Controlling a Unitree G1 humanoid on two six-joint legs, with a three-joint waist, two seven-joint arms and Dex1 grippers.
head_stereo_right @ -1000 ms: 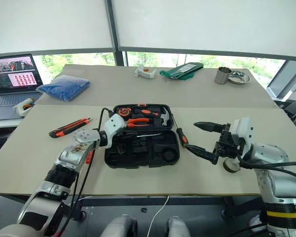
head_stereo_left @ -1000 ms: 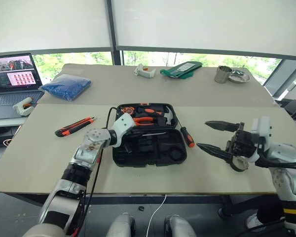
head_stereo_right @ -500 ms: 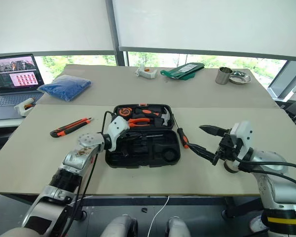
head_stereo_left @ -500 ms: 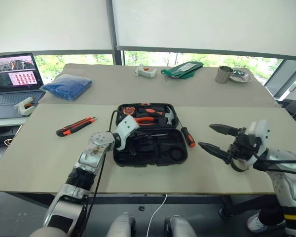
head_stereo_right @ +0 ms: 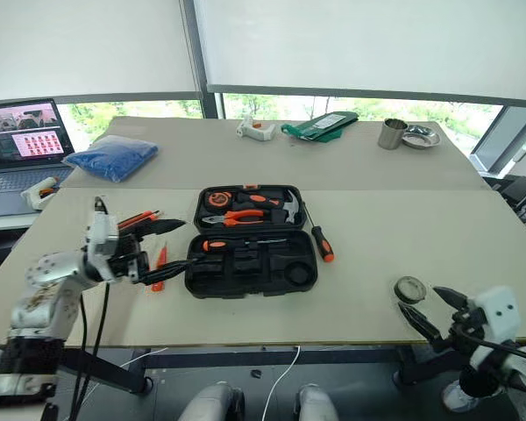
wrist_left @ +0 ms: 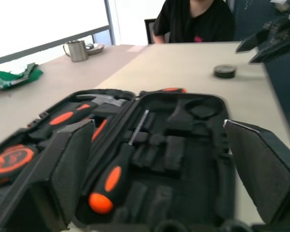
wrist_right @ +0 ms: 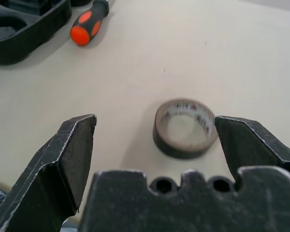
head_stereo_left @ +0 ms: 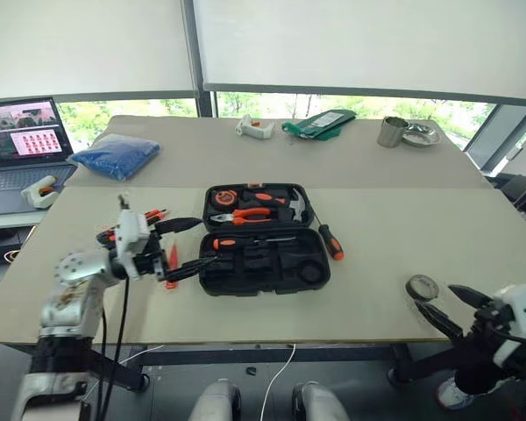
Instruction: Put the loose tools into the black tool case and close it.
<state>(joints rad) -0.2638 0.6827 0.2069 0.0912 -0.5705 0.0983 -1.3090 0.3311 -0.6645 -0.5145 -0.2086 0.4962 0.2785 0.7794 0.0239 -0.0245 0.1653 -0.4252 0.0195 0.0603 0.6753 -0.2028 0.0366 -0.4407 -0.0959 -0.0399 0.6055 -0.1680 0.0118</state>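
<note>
- The black tool case (head_stereo_left: 265,237) lies open near the middle of the near table (head_stereo_left: 403,241), its far half holding a hammer (head_stereo_left: 296,203), orange-handled pliers (head_stereo_left: 245,215) and a round orange tape measure (head_stereo_left: 225,197); the near half shows moulded recesses
- A long-shaft screwdriver (head_stereo_left: 245,241) lies in the case along the far edge of the near half, orange handle to the left, steel shaft running right; in the left wrist view it sits in a recess (wrist_left: 113,176)
- A short orange-and-black-handled screwdriver (head_stereo_left: 331,241) lies on the table just beside the case's right edge, outside it
- A small all-orange tester pen (head_stereo_left: 171,266) lies on the table left of the case, near the left fingertips; a utility knife (head_stereo_right: 136,218) lies farther left, partly hidden behind the left gripper
- The left gripper (head_stereo_left: 191,243) hangs left of the case, pointing right at it, fingers spread wide apart with nothing between them
- The right gripper (head_stereo_left: 445,309) sits at the near right edge of the table, fingers wide apart and empty; a roll of tape (wrist_right: 185,127) lies on the table just ahead of it, touched by neither finger
</note>
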